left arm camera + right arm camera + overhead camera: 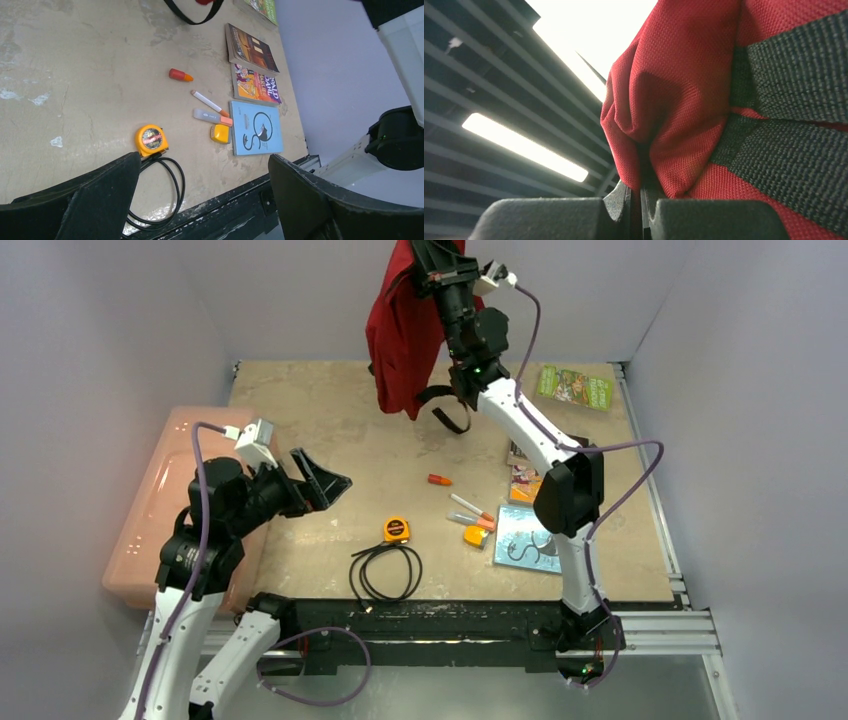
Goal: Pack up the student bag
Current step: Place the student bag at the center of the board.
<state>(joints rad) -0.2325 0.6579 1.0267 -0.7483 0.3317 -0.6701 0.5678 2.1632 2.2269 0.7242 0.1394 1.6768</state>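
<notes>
The student bag (400, 330), dark red fabric with black webbing, hangs in the air over the far middle of the table, and a black strap loop (445, 410) dangles below it. My right gripper (428, 254) is raised high at the top edge of the top view. In the right wrist view it (640, 210) is shut on a fold of the bag's red fabric (674, 100). My left gripper (335, 485) hovers open and holds nothing over the table's left side, and in the top view it (204, 160) is well behind the front edge.
A pale pink plastic box (170, 500) stands at the left. On the table lie a yellow tape measure (396, 530), a coiled black cable (385, 570), an orange marker (439, 480), a white pen (470, 507), a blue book (527, 538), more books (522, 480) and a green book (575, 387).
</notes>
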